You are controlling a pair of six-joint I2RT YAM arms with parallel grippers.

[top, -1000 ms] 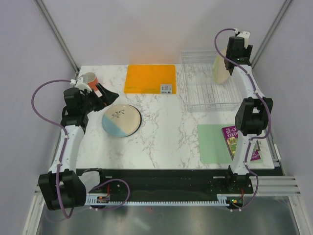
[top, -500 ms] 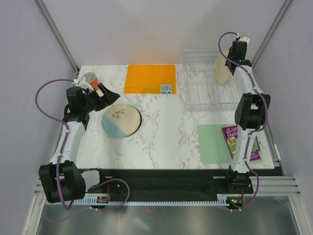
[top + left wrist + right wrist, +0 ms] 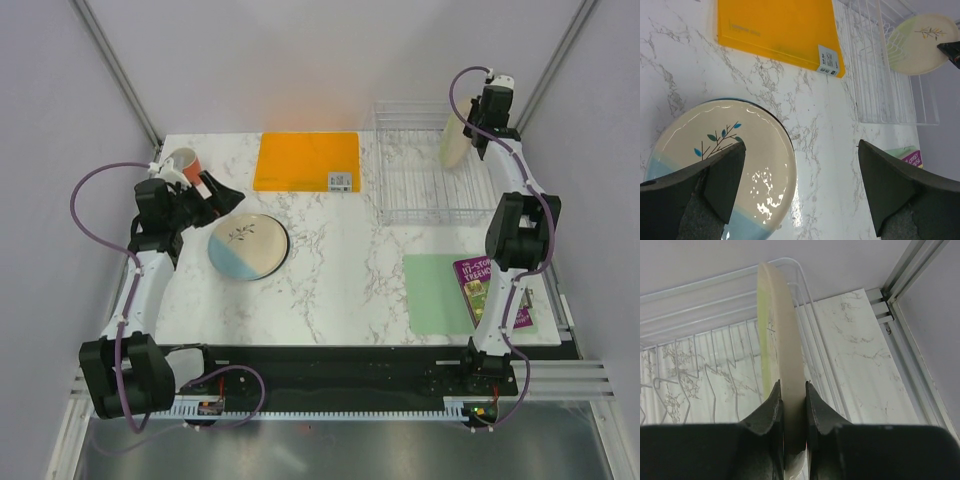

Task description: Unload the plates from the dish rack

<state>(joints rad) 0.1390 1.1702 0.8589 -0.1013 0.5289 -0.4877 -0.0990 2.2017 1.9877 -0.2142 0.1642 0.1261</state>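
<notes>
We see right jaws clamped on cream plate (image 3: 783,340) rim; plate upright at 1 o'clock corner of dish rack (image 3: 425,190). Left jaws apart above blue-and-cream plate (image 3: 767,172), flat at 9 o'clock on table (image 3: 340,270).

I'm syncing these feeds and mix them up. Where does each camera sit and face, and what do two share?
Top external: above and behind the bases, looking down on the table; left arm and right arm show whole.
Left wrist: on the left arm, facing down across the blue-and-cream plate, orange board and dish rack; the open left hand frames the bottom.
Right wrist: facing along the edge-on cream plate, rack behind; the right hand pinches it.
Shared: both wrist views show the cream plate and rack.
</notes>
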